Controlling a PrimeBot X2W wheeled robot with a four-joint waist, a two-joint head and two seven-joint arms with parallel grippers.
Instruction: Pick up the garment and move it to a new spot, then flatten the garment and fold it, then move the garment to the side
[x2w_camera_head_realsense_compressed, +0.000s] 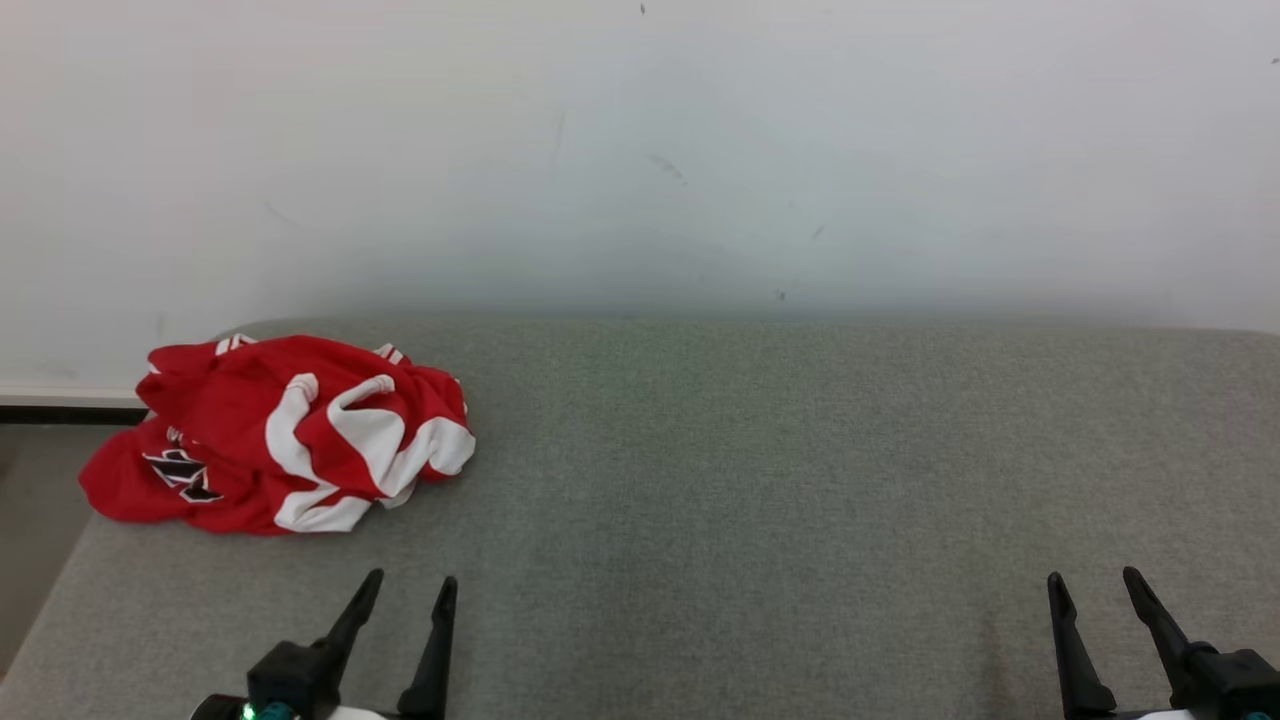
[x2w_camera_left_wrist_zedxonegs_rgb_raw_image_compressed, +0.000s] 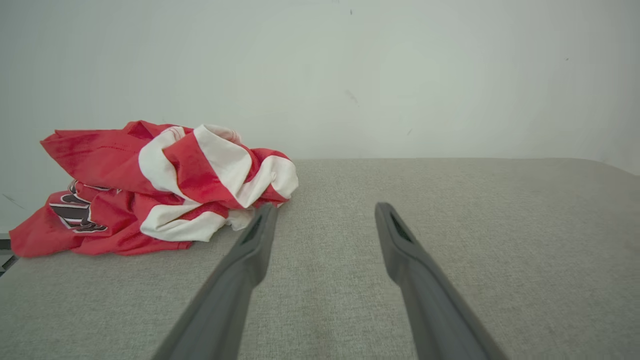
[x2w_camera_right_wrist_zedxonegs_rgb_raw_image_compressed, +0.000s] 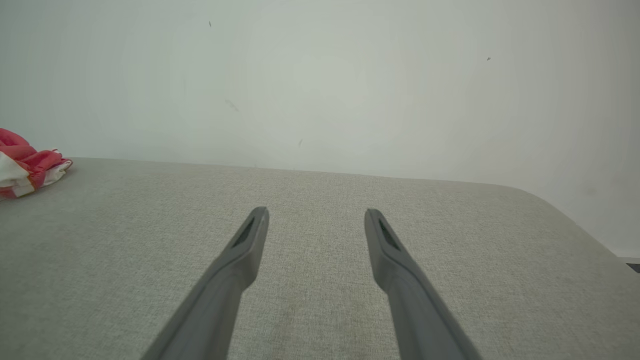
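Note:
The garment (x2w_camera_head_realsense_compressed: 275, 435) is a red and white top with dark lettering, crumpled in a heap at the far left of the grey fabric surface (x2w_camera_head_realsense_compressed: 760, 470), close to its back corner. The left wrist view shows the garment (x2w_camera_left_wrist_zedxonegs_rgb_raw_image_compressed: 150, 187) ahead and to the left. My left gripper (x2w_camera_head_realsense_compressed: 412, 583) stands open near the front edge, a short way in front of the heap, its fingers empty; seen along them, my left gripper (x2w_camera_left_wrist_zedxonegs_rgb_raw_image_compressed: 324, 210) points just right of the cloth. My right gripper (x2w_camera_head_realsense_compressed: 1092, 575) is open at the lower right, far from the garment (x2w_camera_right_wrist_zedxonegs_rgb_raw_image_compressed: 27, 167).
A pale wall (x2w_camera_head_realsense_compressed: 640, 150) rises straight behind the surface. The surface's left edge drops to a floor strip (x2w_camera_head_realsense_compressed: 30, 540) beside the garment. The rounded right corner of the surface (x2w_camera_right_wrist_zedxonegs_rgb_raw_image_compressed: 565, 215) shows in the right wrist view.

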